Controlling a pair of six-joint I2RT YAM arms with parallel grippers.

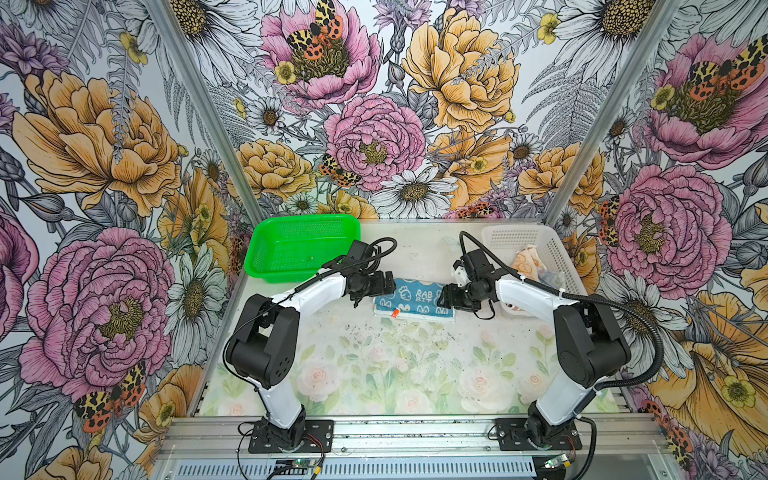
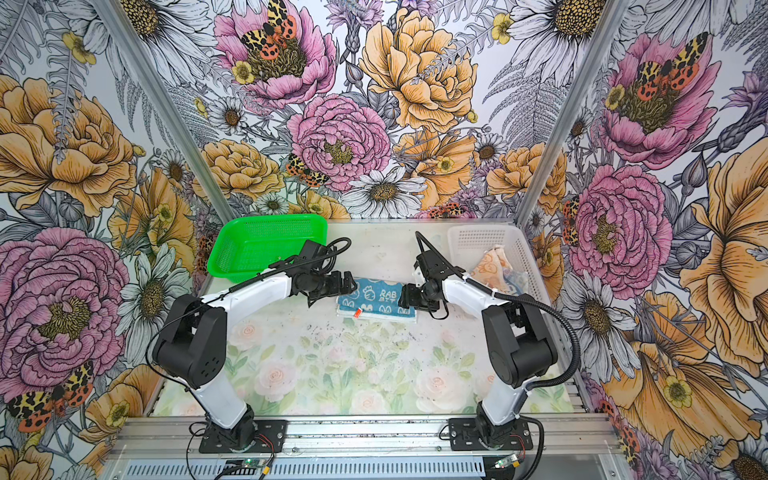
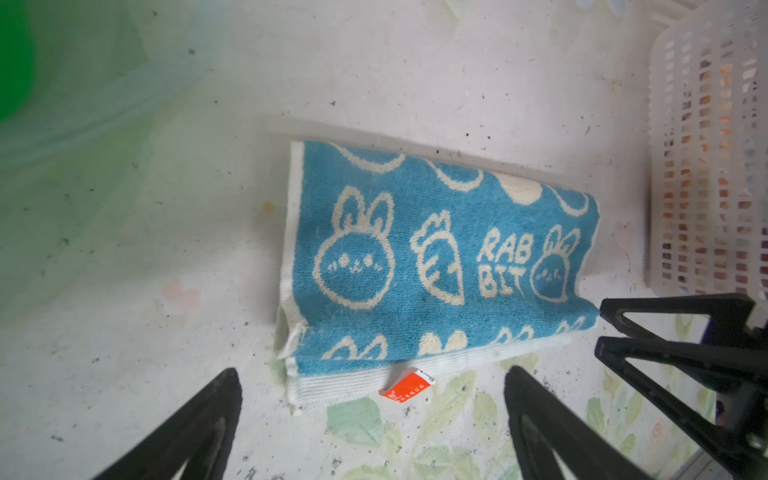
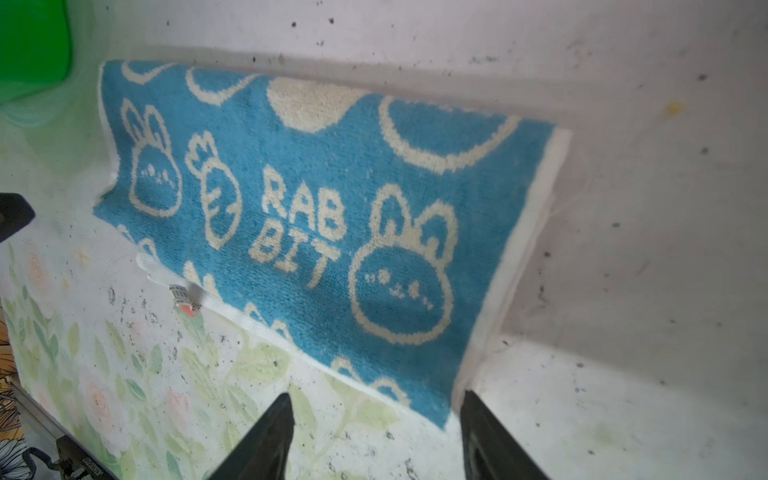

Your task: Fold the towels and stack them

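A blue towel (image 1: 411, 299) (image 2: 374, 301) with white bunnies and "RABBIT" lettering lies folded in half on the table between both arms, an orange tag (image 3: 409, 386) sticking out of its near edge. My left gripper (image 1: 376, 291) (image 2: 338, 289) hovers at its left end, jaws wide open and empty (image 3: 372, 374). Over the towel's (image 4: 311, 216) near right corner, my right gripper (image 1: 446, 299) (image 2: 405, 297) (image 4: 377, 397) is open and holds nothing. An orange towel (image 1: 525, 262) (image 2: 492, 262) lies crumpled in the white basket, with a bluish cloth (image 2: 517, 282) beside it.
A green mesh basket (image 1: 299, 245) (image 2: 266, 245) stands at the back left, close behind the left arm. The white mesh basket (image 1: 540, 241) (image 2: 478, 237) (image 3: 706, 166) sits at the back right. The flower-printed table (image 1: 395, 365) stretches toward the arm bases.
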